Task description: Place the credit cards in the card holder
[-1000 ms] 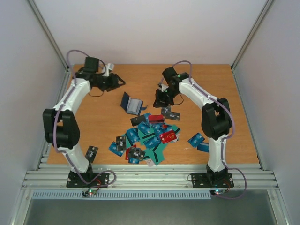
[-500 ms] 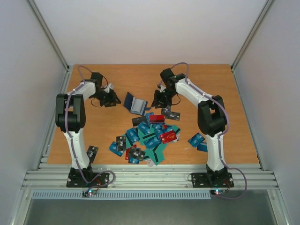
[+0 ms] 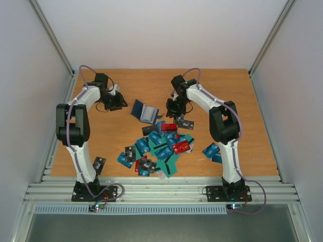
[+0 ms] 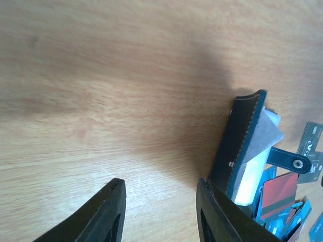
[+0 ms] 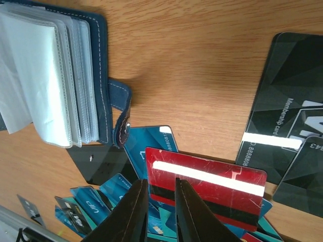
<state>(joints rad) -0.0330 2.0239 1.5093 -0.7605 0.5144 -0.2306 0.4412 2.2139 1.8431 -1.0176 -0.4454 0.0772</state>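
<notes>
I'm hovering the narrowly parted right gripper (image 5: 161,182) over a red card (image 5: 212,194) beside the card holder (image 5: 102,75). The left gripper (image 4: 160,182) is partly open and empty. An edge pinch is needed next.

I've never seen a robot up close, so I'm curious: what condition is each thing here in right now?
card holder: open, strap unsnapped, clear sleeves fanned.
credit cards: loose, in an overlapping heap.
left tool: partly open, empty.
right tool: narrow gap, gripping nothing, over red card.
</notes>
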